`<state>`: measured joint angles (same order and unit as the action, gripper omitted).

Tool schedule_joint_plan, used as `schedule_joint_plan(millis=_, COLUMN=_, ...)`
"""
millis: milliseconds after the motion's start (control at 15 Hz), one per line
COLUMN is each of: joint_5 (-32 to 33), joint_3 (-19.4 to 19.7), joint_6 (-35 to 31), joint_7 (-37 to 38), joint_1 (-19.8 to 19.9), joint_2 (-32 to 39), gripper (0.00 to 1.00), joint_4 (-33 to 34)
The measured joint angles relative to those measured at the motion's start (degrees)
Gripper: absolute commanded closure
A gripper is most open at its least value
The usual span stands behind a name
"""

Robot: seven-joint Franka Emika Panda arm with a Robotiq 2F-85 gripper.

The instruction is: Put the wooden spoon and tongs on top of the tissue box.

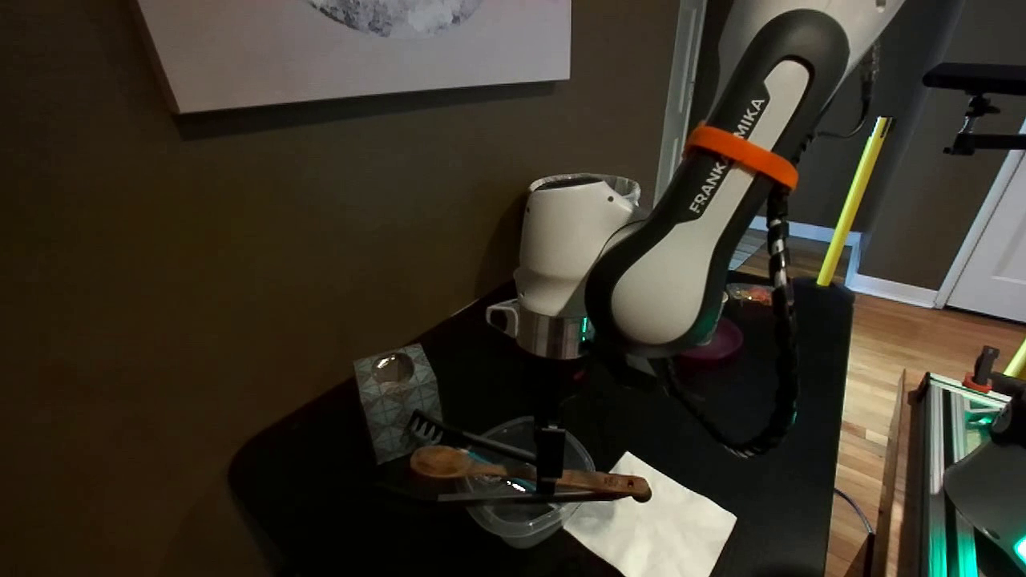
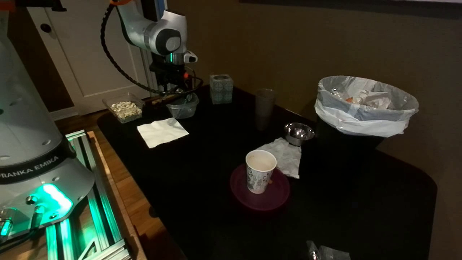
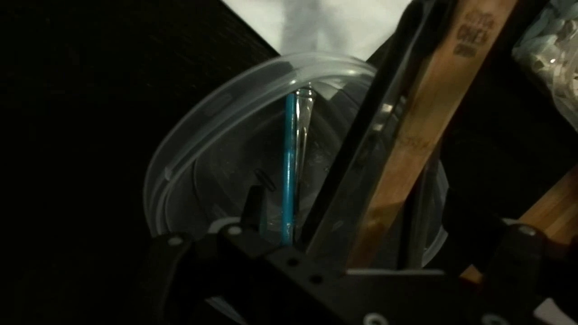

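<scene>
One wooden spoon (image 1: 575, 479) and dark tongs (image 1: 489, 443) cross over a clear tub (image 1: 517, 525) near the tissue box (image 1: 397, 410); whether the gripper (image 1: 548, 482) clamps them, I cannot tell.

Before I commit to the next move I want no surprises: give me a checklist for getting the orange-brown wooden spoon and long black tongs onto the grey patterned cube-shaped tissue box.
1. Tissue box upright: ok, standing on the black table.
2. Black gripper over the tissue box: not ok; it is at the clear rounded plastic container.
3. Wooden spoon gripped: cannot tell; the gripper hides part of its handle in an exterior view.
4. Tongs gripped with the spoon: cannot tell; no view shows the contact clearly.
5. Tongs' slotted head free of the tissue box: cannot tell; they overlap in an exterior view.
</scene>
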<state>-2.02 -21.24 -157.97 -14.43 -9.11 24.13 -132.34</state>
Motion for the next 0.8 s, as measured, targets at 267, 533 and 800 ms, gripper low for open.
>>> schedule_joint_plan(millis=267, joint_5=-0.8, joint_3=-0.6, joint_6=0.0, joint_7=0.0, joint_1=0.0, joint_2=0.0, gripper=0.0, joint_4=-0.6)
schedule_joint_plan(millis=533, joint_5=-1.2, joint_3=-1.5, joint_6=0.0, joint_7=0.0, joint_1=-0.1, joint_2=0.0, gripper=0.0, joint_4=-1.0)
schedule_joint_plan(millis=800, joint_5=-1.2, joint_3=-1.3, joint_6=0.0, joint_7=0.1, joint_1=-0.3, joint_2=0.0, gripper=0.0, joint_4=-1.2)
